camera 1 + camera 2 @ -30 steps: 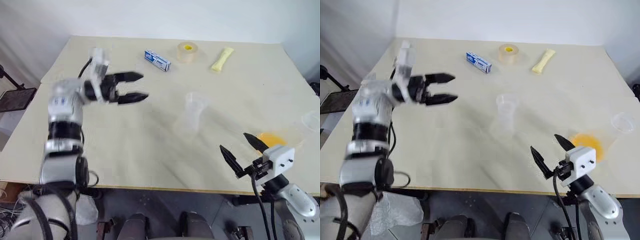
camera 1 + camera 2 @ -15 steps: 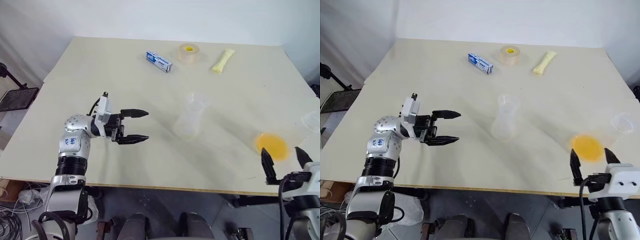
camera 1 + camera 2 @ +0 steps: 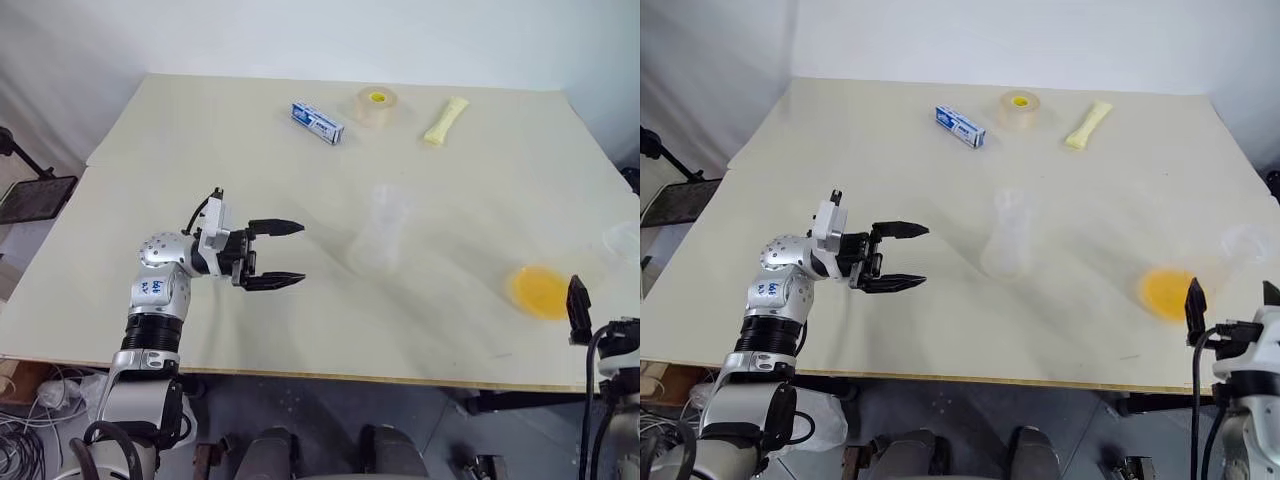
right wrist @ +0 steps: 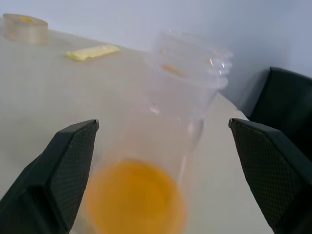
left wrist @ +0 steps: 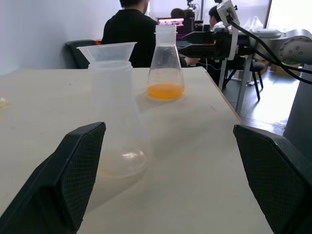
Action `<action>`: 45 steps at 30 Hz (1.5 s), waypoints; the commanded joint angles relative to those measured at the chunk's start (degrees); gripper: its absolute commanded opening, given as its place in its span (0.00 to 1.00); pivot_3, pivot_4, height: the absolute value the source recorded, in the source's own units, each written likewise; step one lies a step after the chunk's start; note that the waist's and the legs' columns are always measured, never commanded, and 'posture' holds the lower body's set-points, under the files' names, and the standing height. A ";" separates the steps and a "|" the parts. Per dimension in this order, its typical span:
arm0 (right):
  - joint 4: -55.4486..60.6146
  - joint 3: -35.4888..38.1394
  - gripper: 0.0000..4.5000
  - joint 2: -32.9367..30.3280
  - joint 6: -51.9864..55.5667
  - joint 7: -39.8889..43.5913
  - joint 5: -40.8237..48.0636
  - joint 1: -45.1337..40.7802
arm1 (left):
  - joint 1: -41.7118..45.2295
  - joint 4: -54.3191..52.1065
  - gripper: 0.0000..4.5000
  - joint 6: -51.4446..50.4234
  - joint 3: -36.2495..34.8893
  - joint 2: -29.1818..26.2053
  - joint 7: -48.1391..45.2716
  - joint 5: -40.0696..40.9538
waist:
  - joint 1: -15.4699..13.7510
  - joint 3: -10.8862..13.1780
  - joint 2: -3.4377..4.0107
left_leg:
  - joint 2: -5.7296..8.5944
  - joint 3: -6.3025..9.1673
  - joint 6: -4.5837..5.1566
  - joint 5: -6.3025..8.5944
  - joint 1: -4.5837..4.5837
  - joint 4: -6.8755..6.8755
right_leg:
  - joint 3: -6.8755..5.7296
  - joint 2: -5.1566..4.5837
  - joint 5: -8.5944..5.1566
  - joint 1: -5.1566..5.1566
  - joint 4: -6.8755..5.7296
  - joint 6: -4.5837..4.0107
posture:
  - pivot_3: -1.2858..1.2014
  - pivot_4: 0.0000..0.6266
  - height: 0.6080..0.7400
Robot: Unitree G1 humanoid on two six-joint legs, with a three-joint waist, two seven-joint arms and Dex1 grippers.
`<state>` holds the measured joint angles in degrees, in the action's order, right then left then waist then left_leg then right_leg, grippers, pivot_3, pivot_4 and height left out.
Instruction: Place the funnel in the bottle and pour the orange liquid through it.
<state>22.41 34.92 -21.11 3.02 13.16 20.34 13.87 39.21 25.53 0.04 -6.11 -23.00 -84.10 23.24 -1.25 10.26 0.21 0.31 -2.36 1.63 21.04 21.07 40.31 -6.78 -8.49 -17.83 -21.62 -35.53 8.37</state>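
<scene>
The clear bottle (image 3: 383, 240) stands mid-table with the small clear funnel (image 5: 107, 50) seated in its mouth. My left gripper (image 3: 280, 255) hovers open to the left of the bottle, pointing at it, a hand's width away and holding nothing. The orange liquid (image 3: 540, 290) lies in the bottom of a second clear flask (image 5: 165, 73) near the table's right front corner. My right gripper (image 3: 1232, 300) is open just to the right of that flask and nearer the table's front edge. Its fingers do not touch the flask.
At the far side lie a blue-and-white box (image 3: 316, 121), a tape roll (image 3: 375, 103) and a yellow packet (image 3: 445, 119). People sit beyond the table (image 5: 131, 29).
My left arm dropped from higher up and settled low beside the bottle. My right gripper swung to the right, from in front of the orange flask to its right side.
</scene>
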 commanded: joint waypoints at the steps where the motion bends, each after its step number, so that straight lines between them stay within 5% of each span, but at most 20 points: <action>1: -1.41 1.75 1.00 -2.53 1.21 -1.19 0.19 -3.23 | -1.79 -3.33 0.99 0.16 -0.28 -0.30 1.07 1.82 | 0.02 -0.01 0.01 | 0.00 -0.03 0.00 0.00 0.00 0.00 | 0.01 -0.01 0.00 0.00 0.01 0.00 | 0.52 0.24 1.00; 18: -6.22 -0.97 1.00 -5.04 7.07 -5.03 -2.80 -14.06 | -4.97 -8.21 0.99 -0.90 0.16 -0.88 4.64 3.27 | -0.05 -0.01 0.02 | -0.06 0.03 0.01 -0.01 0.02 -0.01 | -0.04 -0.03 0.00 0.00 0.01 0.00 | 0.52 0.24 1.00; 25: -2.31 -1.31 0.62 -4.01 9.03 -5.30 -1.37 -13.69 | -5.52 -8.91 1.00 -1.12 0.22 -1.12 5.16 3.57 | -0.07 -0.02 0.04 | -0.06 0.04 0.01 -0.01 0.03 -0.01 | -0.05 -0.02 0.00 0.00 0.02 0.00 | 0.52 0.24 1.00; 32: 2.81 -2.58 0.61 -4.51 11.47 -6.47 -0.40 -15.44 | -4.89 -8.33 1.00 -1.12 0.15 -1.30 5.03 3.71 | 0.08 -0.01 0.06 | -0.05 0.00 0.01 -0.01 0.03 -0.04 | -0.04 -0.03 0.00 -0.01 0.05 0.00 | 0.52 0.24 1.00; 38: 5.61 -14.02 0.61 -10.11 17.93 -5.18 -5.18 -28.27 | -1.97 -4.07 1.00 0.82 -0.42 -1.11 4.03 3.45 | 0.51 0.01 0.10 | -0.06 -0.08 0.01 -0.01 0.04 -0.05 | -0.01 -0.03 0.00 -0.05 0.10 0.00 | 0.52 0.24 1.00; 45: -1.22 -25.81 0.61 -13.59 13.75 -2.21 -15.10 -39.68 | 0.34 0.69 1.00 4.10 -2.11 0.22 3.08 4.95 | 0.74 0.02 0.10 | 0.06 0.07 0.01 0.00 0.13 -0.24 | -0.23 -0.04 0.00 -0.14 0.08 0.00 | 0.52 0.24 1.00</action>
<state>21.28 9.77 -33.14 19.65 10.36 8.13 -23.73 38.34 26.32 2.70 -6.99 -23.15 -80.45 26.29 -0.51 10.28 0.30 0.38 -2.29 1.65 21.05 21.25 40.09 -7.01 -8.57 -17.82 -21.80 -35.46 8.37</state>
